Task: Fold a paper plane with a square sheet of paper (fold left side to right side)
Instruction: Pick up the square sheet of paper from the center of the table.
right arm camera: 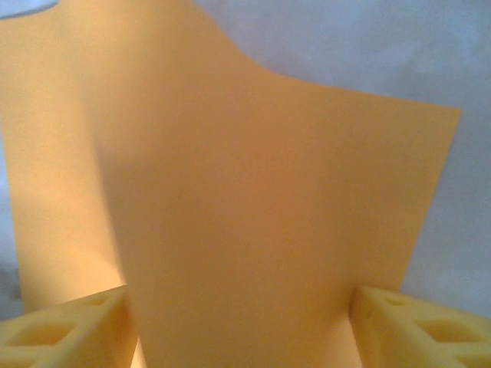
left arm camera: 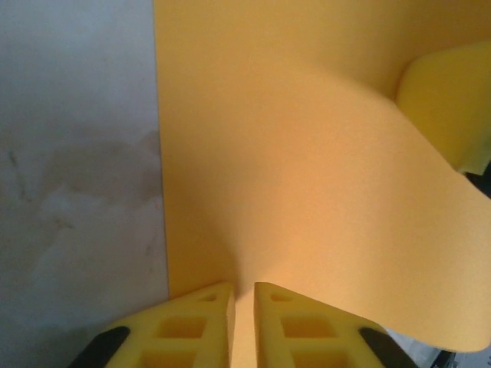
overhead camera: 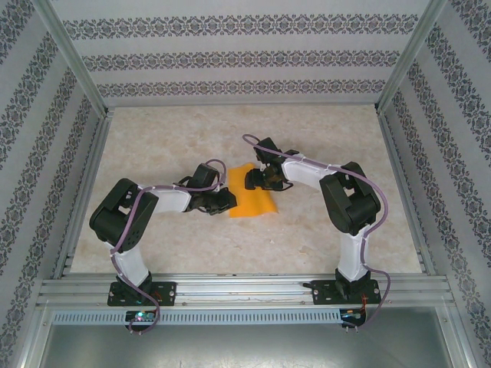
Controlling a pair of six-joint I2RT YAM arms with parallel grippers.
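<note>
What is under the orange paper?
The pale table runs under the orange paper and shows beside it. The paper arches up, but whatever lies right beneath it is covered, so I can't tell.

We lose edges of the square sheet of paper (overhead camera: 261, 205) under the left gripper (overhead camera: 225, 202) and right gripper (overhead camera: 252, 182); wrist views crop it.
</note>
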